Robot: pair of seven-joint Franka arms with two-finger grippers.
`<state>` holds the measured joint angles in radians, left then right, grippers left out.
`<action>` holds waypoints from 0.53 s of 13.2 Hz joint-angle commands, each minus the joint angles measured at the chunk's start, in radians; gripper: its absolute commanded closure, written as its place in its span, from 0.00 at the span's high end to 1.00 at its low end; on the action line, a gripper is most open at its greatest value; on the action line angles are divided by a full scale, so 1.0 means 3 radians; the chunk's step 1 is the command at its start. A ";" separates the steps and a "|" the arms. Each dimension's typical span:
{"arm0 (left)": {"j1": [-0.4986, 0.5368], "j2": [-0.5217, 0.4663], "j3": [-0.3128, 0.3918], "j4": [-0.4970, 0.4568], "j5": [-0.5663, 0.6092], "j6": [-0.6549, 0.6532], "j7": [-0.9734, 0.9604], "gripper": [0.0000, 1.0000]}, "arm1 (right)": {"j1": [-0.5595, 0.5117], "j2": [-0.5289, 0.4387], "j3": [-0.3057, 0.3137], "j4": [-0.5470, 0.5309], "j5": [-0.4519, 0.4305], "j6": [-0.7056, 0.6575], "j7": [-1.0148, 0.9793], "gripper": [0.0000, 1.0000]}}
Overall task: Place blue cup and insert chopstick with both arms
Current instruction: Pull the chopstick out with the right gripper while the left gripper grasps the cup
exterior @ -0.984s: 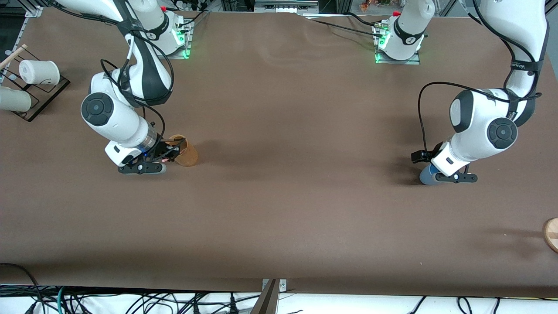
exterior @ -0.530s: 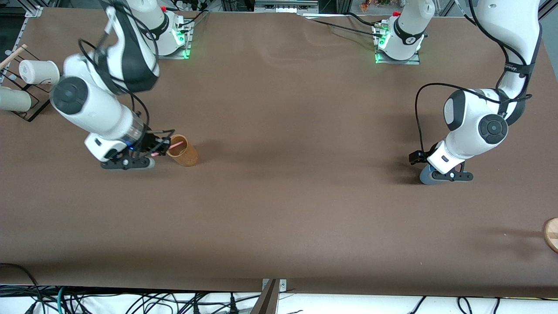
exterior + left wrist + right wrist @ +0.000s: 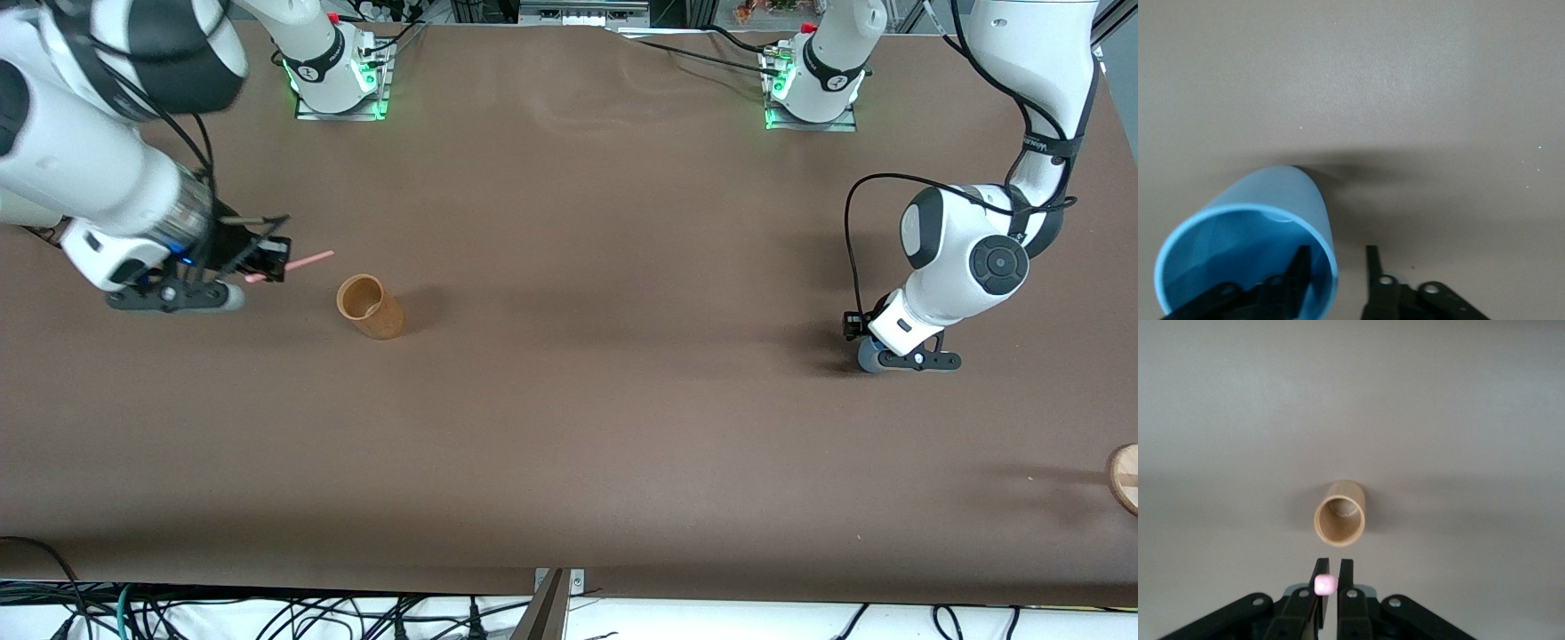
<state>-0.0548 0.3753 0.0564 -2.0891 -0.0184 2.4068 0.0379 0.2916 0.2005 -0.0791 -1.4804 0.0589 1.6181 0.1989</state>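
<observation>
The blue cup [image 3: 865, 358] stands on the table toward the left arm's end, mostly hidden under my left gripper [image 3: 892, 357]. In the left wrist view the blue cup [image 3: 1265, 227] shows its bright inside. My left gripper [image 3: 1336, 251] is open, with one finger inside the rim and the other outside, clear of the wall. My right gripper [image 3: 271, 260] is shut on the pale-pink chopstick [image 3: 309, 260] and holds it in the air beside the brown cup [image 3: 369, 308]. In the right wrist view the chopstick's end [image 3: 1325, 585] sits between the shut fingers of the right gripper [image 3: 1330, 568], with the brown cup [image 3: 1340, 513] below.
A round wooden piece [image 3: 1125, 477] lies at the table's edge at the left arm's end, nearer the front camera than the blue cup. The two arm bases [image 3: 333, 76] [image 3: 813, 84] stand along the table's edge farthest from the camera.
My right arm has risen and drawn back toward its end of the table, pulling the chopstick out of the brown cup. My left gripper has sunk lower over the blue cup.
</observation>
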 commanded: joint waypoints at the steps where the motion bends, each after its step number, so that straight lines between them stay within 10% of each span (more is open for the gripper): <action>1: 0.0004 -0.0024 0.0022 -0.0001 0.0072 0.0010 0.0068 0.00 | -0.0001 -0.0019 -0.0038 0.0108 -0.0033 -0.0198 -0.0014 0.00; 7: 0.0024 -0.0039 0.0022 0.0030 0.0072 0.0000 0.0058 0.00 | -0.0001 -0.0044 -0.0089 0.0108 -0.0002 -0.0214 -0.0004 0.00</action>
<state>-0.0515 0.3704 0.0652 -2.0831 -0.0160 2.4073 0.0456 0.2907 0.1931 -0.1042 -1.4626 0.0587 1.5674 0.1989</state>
